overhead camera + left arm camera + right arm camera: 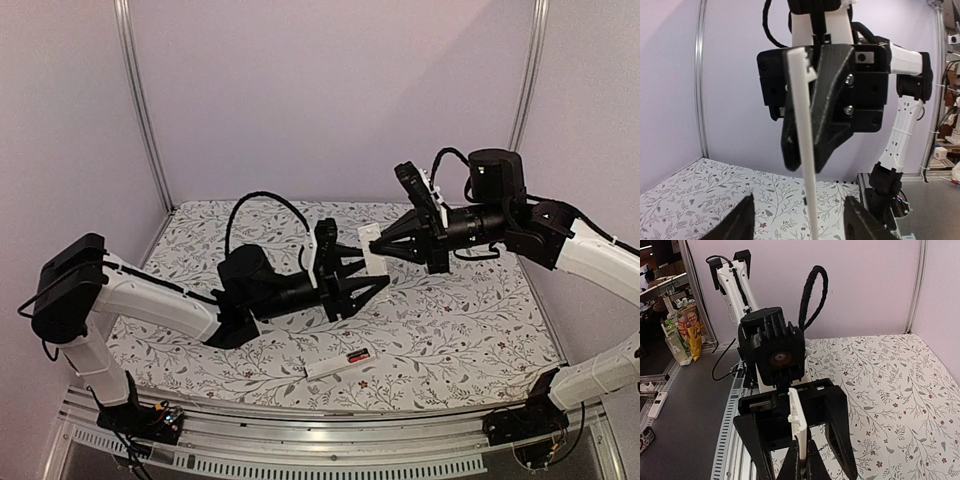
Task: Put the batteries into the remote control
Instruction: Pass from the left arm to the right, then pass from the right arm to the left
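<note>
My right gripper (381, 243) is shut on the thin flat white cover strip (372, 251) and holds it upright in the air above the mat. The strip also shows in the right wrist view (799, 420) and the left wrist view (802, 125). My left gripper (368, 276) is open, with its fingers (742, 222) on either side of the strip's free end and not touching it. The remote control (330, 366), a slim white bar, lies on the mat near the front edge. It has a dark and red patch (357, 356) at its right end. No separate batteries show.
The flowered mat (460, 330) covers the table, with purple walls at the back and sides. A metal rail (300, 440) runs along the near edge. The two arms meet nose to nose above the middle of the mat.
</note>
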Tool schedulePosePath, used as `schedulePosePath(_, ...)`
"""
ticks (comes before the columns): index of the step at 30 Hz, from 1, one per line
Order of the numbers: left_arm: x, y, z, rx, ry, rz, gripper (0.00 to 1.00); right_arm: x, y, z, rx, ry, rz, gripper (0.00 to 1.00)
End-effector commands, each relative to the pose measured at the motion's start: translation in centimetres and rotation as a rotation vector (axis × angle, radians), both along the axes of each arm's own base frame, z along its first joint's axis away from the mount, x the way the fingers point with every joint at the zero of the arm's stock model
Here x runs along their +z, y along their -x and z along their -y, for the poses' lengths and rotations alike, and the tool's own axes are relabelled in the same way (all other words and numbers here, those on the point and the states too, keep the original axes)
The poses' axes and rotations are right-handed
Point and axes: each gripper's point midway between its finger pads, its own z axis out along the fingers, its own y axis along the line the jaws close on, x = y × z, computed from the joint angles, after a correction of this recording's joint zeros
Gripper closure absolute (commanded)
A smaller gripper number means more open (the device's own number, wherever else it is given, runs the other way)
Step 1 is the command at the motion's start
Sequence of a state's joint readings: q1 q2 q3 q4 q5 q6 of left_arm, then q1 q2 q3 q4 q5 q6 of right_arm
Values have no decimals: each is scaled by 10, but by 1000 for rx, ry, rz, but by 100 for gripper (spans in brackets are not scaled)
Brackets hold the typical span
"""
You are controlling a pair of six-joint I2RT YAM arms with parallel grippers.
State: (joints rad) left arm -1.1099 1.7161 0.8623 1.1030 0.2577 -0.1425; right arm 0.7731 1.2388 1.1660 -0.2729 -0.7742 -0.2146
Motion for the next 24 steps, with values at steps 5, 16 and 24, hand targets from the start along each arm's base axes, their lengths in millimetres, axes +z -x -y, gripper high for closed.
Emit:
schedulePosePath(5, 7, -38, -18, 512, -64, 3, 2, 4, -79, 22, -570, -67, -208, 100)
schedulePosePath(16, -13, -60, -2, 828, -227, -13, 14, 18, -91, 48, -859, -225, -251, 100)
schedulePosePath(24, -23, -57, 17, 717, -241, -89, 31, 16, -86, 42, -836, -221, -263, 100)
